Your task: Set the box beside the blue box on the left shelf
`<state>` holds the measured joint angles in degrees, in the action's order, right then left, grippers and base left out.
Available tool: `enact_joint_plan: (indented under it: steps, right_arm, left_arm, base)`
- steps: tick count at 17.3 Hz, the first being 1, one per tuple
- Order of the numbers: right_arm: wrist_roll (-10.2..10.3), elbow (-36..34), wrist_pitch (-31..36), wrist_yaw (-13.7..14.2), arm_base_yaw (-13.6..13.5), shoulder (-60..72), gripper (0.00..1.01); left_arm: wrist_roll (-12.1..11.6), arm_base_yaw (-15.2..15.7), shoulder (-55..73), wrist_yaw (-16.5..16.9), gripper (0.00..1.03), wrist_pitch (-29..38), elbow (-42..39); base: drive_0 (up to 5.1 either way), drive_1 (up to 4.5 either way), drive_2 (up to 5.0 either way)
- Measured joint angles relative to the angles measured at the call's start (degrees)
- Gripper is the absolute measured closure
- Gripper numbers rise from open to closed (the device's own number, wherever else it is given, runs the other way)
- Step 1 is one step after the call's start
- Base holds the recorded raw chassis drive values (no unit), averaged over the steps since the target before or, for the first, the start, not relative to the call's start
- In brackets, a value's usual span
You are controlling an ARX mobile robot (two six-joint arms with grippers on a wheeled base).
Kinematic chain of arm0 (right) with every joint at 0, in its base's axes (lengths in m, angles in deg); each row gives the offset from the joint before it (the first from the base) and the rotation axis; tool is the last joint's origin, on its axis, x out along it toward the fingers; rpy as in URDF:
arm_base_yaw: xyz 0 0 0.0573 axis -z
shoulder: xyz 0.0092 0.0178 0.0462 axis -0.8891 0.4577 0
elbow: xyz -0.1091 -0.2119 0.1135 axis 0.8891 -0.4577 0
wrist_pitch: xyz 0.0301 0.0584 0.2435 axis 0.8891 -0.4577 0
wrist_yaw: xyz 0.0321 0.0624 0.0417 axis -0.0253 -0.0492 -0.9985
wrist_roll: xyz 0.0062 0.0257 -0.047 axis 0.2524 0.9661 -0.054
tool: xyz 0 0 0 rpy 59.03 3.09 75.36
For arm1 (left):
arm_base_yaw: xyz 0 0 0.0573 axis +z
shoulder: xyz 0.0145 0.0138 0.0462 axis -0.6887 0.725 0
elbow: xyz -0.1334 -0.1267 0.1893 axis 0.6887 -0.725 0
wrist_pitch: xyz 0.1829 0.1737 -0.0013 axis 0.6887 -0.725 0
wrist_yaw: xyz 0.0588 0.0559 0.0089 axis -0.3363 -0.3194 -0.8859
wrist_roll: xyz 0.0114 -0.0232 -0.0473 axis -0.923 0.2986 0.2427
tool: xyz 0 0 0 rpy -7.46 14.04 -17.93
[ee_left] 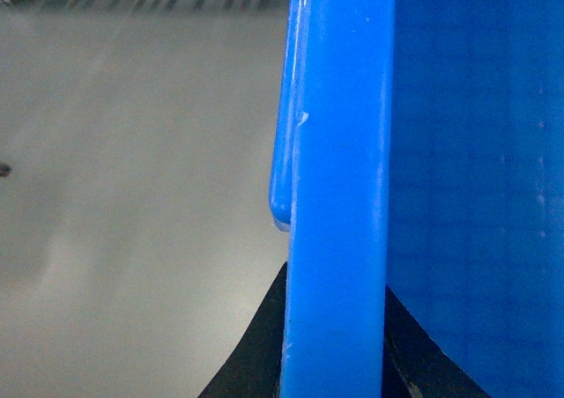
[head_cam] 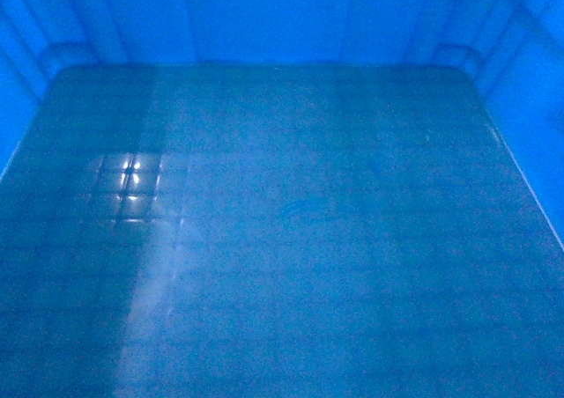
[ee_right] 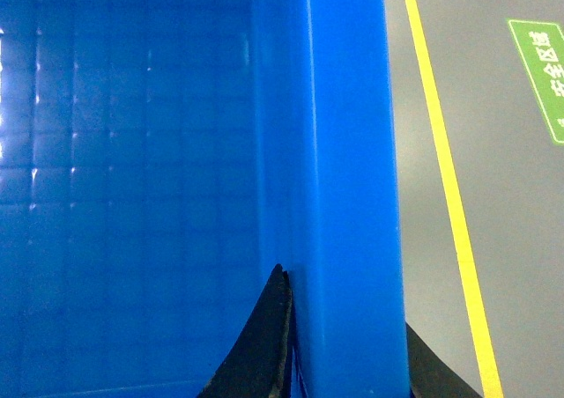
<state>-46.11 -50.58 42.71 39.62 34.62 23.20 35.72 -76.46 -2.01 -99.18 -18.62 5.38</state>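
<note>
Both grippers, L (ee_left: 335, 363) & R (ee_right: 348, 345), seemingly clamp box (head_cam: 291, 213) rim.

Grey floor (ee_right: 511, 266): yellow line (ee_right: 445, 178), green sign (ee_right: 542, 72).

The box (head_cam: 291, 222) is bright blue; its floor is a darker, teal-like blue with a faint pattern of small squares and some white shine spots. The fingers (ee_right: 264, 345) at its rim are black. The ground (ee_right: 511, 266) is grey, with a yellow line (ee_right: 445, 178) and a green sign (ee_right: 542, 72) bearing white characters.
</note>
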Motion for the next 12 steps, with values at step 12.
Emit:
enact_joint_plan:
  steps: [12]
  right_arm:
    - [0.1, 0.0, 0.0, 0.2, 0.0, -0.1, 0.88]
  left_arm:
    - [0.0, 0.0, 0.0, 0.0, 0.9, 0.2, 0.0]
  base:
    - [0.0, 4.08, -4.1]
